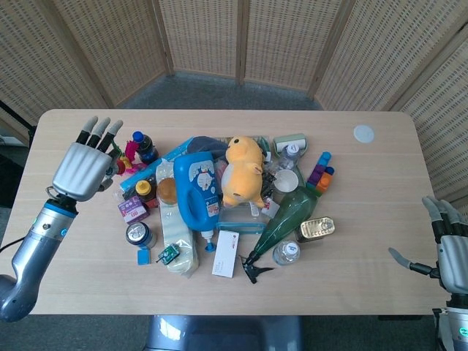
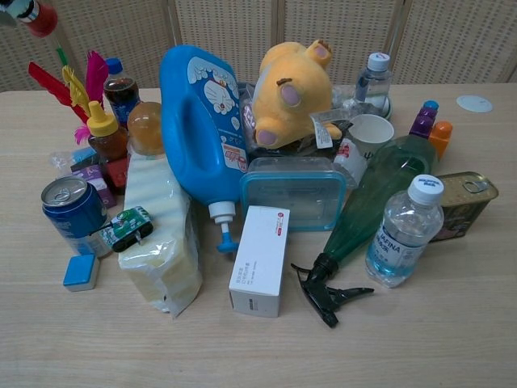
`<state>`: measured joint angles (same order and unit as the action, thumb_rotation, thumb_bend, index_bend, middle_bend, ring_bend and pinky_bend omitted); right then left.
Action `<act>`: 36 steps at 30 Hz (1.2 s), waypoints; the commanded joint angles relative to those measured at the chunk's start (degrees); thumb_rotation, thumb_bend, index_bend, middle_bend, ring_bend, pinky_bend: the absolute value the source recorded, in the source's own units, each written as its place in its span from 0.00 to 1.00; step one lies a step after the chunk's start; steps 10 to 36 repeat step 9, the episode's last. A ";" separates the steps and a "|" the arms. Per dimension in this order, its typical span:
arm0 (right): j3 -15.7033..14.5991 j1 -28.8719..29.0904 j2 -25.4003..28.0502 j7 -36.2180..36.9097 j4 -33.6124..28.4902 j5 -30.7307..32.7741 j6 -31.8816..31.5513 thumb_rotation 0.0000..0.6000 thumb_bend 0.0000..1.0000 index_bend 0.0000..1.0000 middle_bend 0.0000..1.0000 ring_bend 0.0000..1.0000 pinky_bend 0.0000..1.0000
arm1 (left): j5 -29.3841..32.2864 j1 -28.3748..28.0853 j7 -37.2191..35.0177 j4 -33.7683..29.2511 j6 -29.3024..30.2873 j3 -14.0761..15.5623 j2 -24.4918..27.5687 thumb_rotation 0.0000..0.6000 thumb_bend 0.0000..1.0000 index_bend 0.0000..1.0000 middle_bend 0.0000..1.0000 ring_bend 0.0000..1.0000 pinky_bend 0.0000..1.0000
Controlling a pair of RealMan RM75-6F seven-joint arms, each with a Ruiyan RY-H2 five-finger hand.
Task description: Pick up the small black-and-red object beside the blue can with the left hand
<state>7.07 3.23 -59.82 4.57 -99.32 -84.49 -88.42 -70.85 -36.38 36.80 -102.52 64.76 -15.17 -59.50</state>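
The small black-and-red object, seemingly light, rigid and best pinched across its middle, is at the chest view's top-left corner, raised above the can, apparently held under the left hand, whose fingers point far; its grip is hidden; the right hand idles open.

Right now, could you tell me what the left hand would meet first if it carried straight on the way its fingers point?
Probably nothing: the left hand is raised beside the pile, fingers pointing toward the table's far edge, left of the dark cap bottle. Its height is unclear, so this is a guess.
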 commanded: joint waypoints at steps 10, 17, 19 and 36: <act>-0.02 -0.13 0.15 0.09 -0.25 -0.09 -0.19 0.57 0.00 0.00 0.00 0.00 0.00 | 1.35 -1.40 0.89 -2.15 1.41 -0.79 1.60 1.00 0.00 0.61 0.00 0.00 0.00; -0.02 -0.13 0.15 0.09 -0.25 -0.09 -0.19 0.57 0.00 0.00 0.00 0.00 0.00 | 1.35 -1.40 0.89 -2.15 1.41 -0.79 1.60 1.00 0.00 0.61 0.00 0.00 0.00; -0.02 -0.13 0.15 0.09 -0.25 -0.09 -0.19 0.57 0.00 0.00 0.00 0.00 0.00 | 1.35 -1.40 0.89 -2.15 1.41 -0.79 1.60 1.00 0.00 0.61 0.00 0.00 0.00; -0.02 -0.13 0.15 0.09 -0.25 -0.09 -0.19 0.57 0.00 0.00 0.00 0.00 0.00 | 1.35 -1.40 0.89 -2.15 1.41 -0.79 1.60 1.00 0.00 0.61 0.00 0.00 0.00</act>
